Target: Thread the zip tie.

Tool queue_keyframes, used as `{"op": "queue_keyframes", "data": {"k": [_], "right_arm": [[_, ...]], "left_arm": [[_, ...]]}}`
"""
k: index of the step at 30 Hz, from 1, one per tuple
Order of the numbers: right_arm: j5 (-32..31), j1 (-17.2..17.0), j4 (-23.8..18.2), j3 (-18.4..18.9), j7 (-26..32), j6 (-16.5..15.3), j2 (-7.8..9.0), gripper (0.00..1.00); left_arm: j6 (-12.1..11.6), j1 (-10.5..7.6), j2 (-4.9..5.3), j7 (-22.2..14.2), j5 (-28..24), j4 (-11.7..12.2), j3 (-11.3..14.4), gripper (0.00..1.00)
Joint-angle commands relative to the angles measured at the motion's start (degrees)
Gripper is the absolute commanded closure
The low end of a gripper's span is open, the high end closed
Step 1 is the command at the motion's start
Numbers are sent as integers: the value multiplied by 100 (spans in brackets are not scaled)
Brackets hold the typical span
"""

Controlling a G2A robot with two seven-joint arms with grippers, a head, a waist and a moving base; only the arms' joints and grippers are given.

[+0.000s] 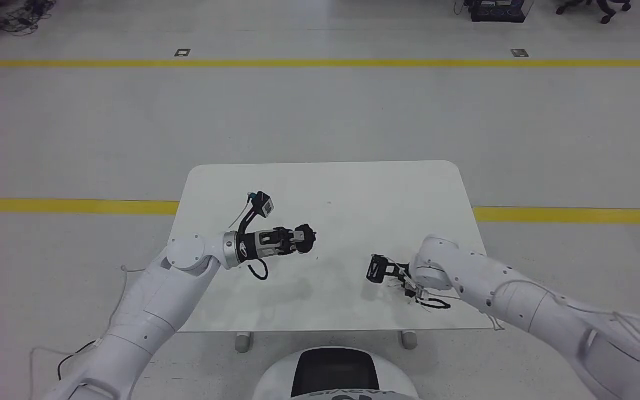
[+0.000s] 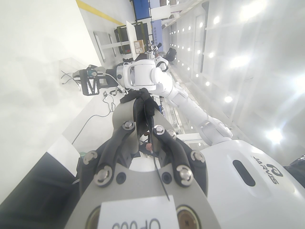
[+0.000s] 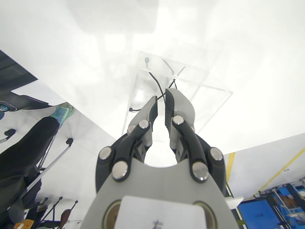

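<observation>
Thin black zip tie (image 2: 159, 176) — straight, in left end effector (image 2: 142, 99)

We lose the upper end of the zip tie (image 2: 161, 179) where it passes between the closed pads of the left pincer (image 2: 141, 96); that end is covered there. From above, the tie is too thin for us to find. The right pincer (image 3: 161, 94) covers the near wall of a clear box (image 3: 197, 70), and whether it touches the black ties (image 3: 155, 79) crossing at its tips we cannot tell.
</observation>
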Motion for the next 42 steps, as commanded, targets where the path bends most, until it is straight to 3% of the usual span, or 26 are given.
{"op": "queue_keyframes", "data": {"k": [1, 12, 25, 42], "right_arm": [[-4, 1, 13, 0, 17, 0, -10, 88], [-80, -24, 138, 0, 176, 0, -113, 86], [-415, -61, 305, 0, -74, 0, -196, 83], [-671, -110, 100, 0, -530, 0, -75, 76]], "left_arm": [[0, 0, 0, 0, 0, 0, 0, 100], [0, 0, 0, 0, 0, 0, 0, 100], [0, 0, 0, 0, 0, 0, 0, 100], [0, 0, 0, 0, 0, 0, 0, 100]]}}
